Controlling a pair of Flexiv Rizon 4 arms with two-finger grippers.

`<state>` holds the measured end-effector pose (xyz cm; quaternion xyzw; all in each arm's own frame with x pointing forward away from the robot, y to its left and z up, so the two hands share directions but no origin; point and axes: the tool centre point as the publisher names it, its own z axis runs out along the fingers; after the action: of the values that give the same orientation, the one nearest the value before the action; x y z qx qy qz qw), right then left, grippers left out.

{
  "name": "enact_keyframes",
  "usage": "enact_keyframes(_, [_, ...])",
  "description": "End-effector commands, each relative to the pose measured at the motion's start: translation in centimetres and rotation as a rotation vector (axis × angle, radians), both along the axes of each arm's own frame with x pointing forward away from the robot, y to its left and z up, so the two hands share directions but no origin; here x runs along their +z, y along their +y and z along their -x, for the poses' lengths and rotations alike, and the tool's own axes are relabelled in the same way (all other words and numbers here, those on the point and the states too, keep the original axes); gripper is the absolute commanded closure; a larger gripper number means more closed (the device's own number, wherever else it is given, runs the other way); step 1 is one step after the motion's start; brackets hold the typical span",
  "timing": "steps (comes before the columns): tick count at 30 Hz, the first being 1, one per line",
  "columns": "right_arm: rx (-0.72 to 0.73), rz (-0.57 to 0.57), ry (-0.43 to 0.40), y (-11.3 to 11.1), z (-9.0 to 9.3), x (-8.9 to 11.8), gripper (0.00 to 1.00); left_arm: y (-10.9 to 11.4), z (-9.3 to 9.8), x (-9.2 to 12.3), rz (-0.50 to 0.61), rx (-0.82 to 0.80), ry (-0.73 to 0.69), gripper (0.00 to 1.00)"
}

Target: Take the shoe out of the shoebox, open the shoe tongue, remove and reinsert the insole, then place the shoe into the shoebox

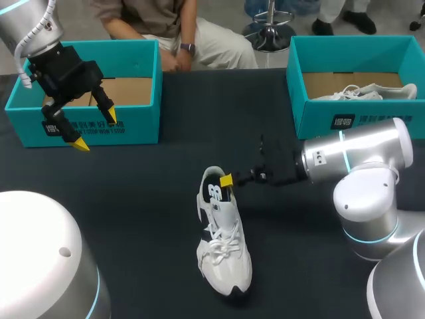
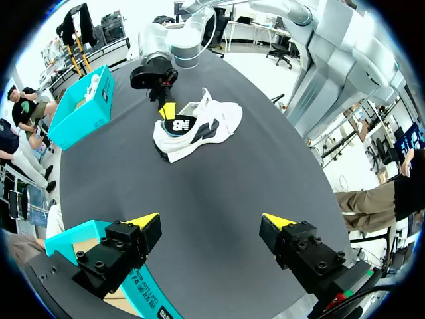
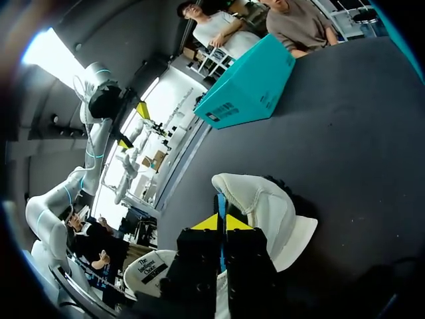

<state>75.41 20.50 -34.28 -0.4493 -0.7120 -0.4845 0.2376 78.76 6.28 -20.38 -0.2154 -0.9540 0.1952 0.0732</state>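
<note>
open table (image 1: 133, 212) either side of the shoe (image 1: 224, 239), right gripper (image 1: 226, 181) at its heel

The bench (image 1: 133, 219) is wearing a dark, matte covering, nearly black, and it is filling almost the whole head view from one side to the other. In both wrist views the same surface is looking dark grey, smooth and flat, without folds. Even light is falling on it from above, and it is giving only soft shadows and no glare.

White shoe (image 1: 224, 246) upright (on table (image 1: 133, 199))
</note>
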Motion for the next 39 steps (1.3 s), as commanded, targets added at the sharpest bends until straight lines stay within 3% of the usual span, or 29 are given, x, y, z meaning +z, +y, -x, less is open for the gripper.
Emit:
enact_keyframes(1, [-0.016,-0.006,0.007,0.2,1.0,-0.7,1.0,0.0,0.0,0.0,-0.002,0.0,0.0,0.0])
enact_keyframes(9, [-0.029,-0.012,0.038,0.2,2.2,-1.7,1.0,0.0,0.0,0.0,-0.002,0.0,0.0,0.0])
enact_keyframes(18, [-0.034,-0.007,0.055,0.0,2.2,-2.0,0.96,0.0,0.0,0.0,-0.002,0.0,0.0,0.0])
enact_keyframes(20, [-0.034,-0.006,0.052,0.0,2.0,-1.8,0.9,0.0,0.0,0.0,-0.002,0.0,0.0,0.0])
enact_keyframes(22, [-0.032,-0.005,0.049,0.0,1.8,-1.6,0.76,0.0,0.0,0.0,-0.002,0.0,0.0,0.0])
enact_keyframes(26, [-0.028,0.0,0.036,0.0,1.6,-1.0,0.63,0.0,0.0,0.0,-0.002,0.0,0.0,0.0])
enact_keyframes(33, [-0.019,0.011,0.003,0.3,1.0,0.2,0.51,0.0,0.0,0.0,-0.002,0.0,0.0,0.0])
enact_keyframes(36, [-0.017,0.022,-0.016,0.6,0.7,0.9,0.38,0.0,0.0,0.0,-0.002,0.0,0.0,0.0])
enact_keyframes(39, [-0.015,0.031,-0.039,0.8,0.4,1.7,0.31,0.0,0.0,0.0,-0.002,0.0,0.0,0.0])
